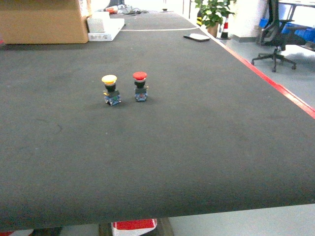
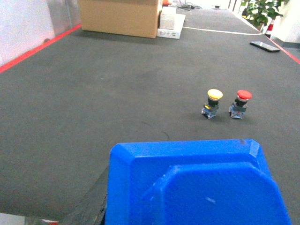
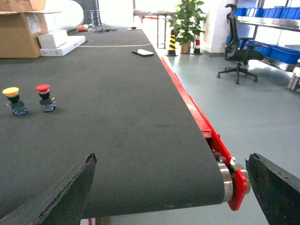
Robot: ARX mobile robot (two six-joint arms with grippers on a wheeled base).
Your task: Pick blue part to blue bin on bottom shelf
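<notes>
Possession of the task's item lies with the left arm. The left wrist view is filled at its lower edge by a blue moulded plastic part [image 2: 187, 173] with bevelled corners and a raised centre panel, sitting right where the left gripper [image 2: 192, 221] works. One dark finger [image 2: 86, 208] shows against the part's left flank; the opposite finger is hidden behind the blue body. On that evidence the left pincer is judged to be clamped on the part, holding it clear above the dark ribbed conveyor belt [image 1: 197, 147].

Further along the belt stand two upright push-button switches, side by side but apart: a yellow-capped switch [image 1: 110, 89] and, to its right, a red-capped switch [image 1: 140, 86]. Neither is blue-capped, and neither is taken to belong to the task.

The right gripper [image 3: 168, 197] hangs over the belt's right-hand end with its two black fingers spread wide and nothing between them.

Beyond the belt's red edge, far right in the right wrist view, a steel rack [image 3: 269, 19] carries a row of blue plastic bins [image 3: 281, 54]. The bottom shelf itself cannot be made out. The coming move therefore turns on one relation: the destination lies well apart to the right, while the part sits in the left arm, so the base would need to turn toward the rack.
</notes>
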